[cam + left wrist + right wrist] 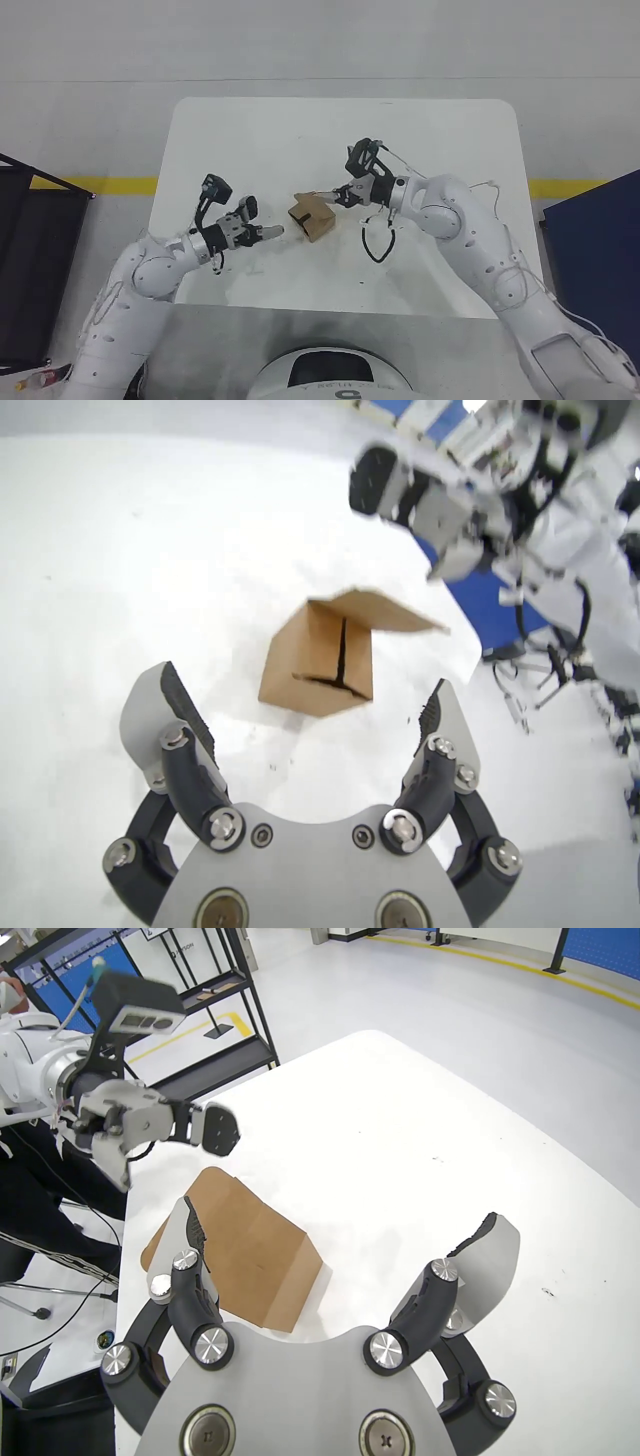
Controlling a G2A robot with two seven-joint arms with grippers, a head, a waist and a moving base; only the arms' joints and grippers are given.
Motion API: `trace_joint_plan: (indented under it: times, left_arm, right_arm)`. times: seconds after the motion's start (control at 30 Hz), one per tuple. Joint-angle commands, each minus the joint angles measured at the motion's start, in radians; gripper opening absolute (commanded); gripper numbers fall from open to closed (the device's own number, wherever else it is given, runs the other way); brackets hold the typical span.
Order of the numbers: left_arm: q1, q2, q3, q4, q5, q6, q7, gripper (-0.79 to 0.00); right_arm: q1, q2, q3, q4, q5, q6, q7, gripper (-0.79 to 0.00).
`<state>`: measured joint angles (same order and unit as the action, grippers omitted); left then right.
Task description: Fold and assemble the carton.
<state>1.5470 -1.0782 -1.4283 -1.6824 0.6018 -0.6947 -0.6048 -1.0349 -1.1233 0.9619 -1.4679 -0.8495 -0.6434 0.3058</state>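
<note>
A small brown carton [312, 217] sits near the middle of the white table [260, 130]. In the left wrist view the carton [320, 665] shows a closed end with a dark T-shaped seam, and one flap [390, 615] sticks out on the side toward the other arm. My left gripper [262, 222] [303, 682] is open, a short way from the carton and apart from it. On the opposite side my right gripper [342, 195] [340, 1215] is open just above the carton [250, 1248], holding nothing. One of its fingers [187, 1228] overlaps the cardboard in its own view; contact cannot be told.
A black cable loop [378, 245] hangs from the right arm. A black shelf rack [30, 250] stands off the table's left side and a blue panel [600, 230] off its right. The far half of the table is bare white surface.
</note>
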Motion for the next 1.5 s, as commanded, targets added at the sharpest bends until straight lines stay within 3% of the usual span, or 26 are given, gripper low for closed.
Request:
trace_joint_plan:
  times: [0.0, 0.1, 0.23, 0.47, 0.67, 1.03, 1.23, 1.47]
  left_arm:
    - [0.025, 0.008, -0.018, -0.019, 0.063, -0.002, -0.038, 0.0]
    - [0.027, 0.011, 0.001, -0.058, 0.177, 0.055, -0.087, 0.0]
    - [-0.032, 0.001, 0.075, -0.056, 0.305, 0.164, -0.044, 0.0]
    - [-0.202, -0.037, 0.258, 0.124, 0.368, 0.279, 0.004, 0.0]
    - [-0.324, -0.075, 0.383, 0.241, 0.32, 0.312, 0.053, 0.0]
    - [-0.475, -0.144, 0.584, 0.35, 0.266, 0.254, 0.099, 0.0]
    - [-0.5, -0.162, 0.601, 0.376, 0.231, 0.247, 0.171, 0.0]
    - [-0.415, -0.129, 0.467, 0.353, 0.142, 0.17, 0.281, 0.0]
  right_arm:
    - [-0.006, 0.002, 0.008, -0.007, 0.0, -0.002, -0.001, 0.0]
    - [-0.013, 0.003, 0.019, -0.009, 0.007, -0.005, -0.001, 0.0]
    - [-0.011, 0.003, 0.023, -0.01, 0.01, -0.007, 0.004, 0.0]
    - [-0.022, 0.003, 0.032, -0.013, 0.002, -0.001, -0.002, 0.0]
    - [-0.063, 0.012, 0.072, -0.026, -0.011, 0.01, -0.022, 0.0]
    - [-0.161, 0.04, 0.199, -0.097, -0.044, 0.037, -0.052, 0.0]
    - [-0.219, 0.055, 0.275, -0.135, -0.052, 0.031, -0.081, 0.0]
    - [-0.245, 0.06, 0.287, -0.141, -0.05, -0.015, -0.081, 0.0]
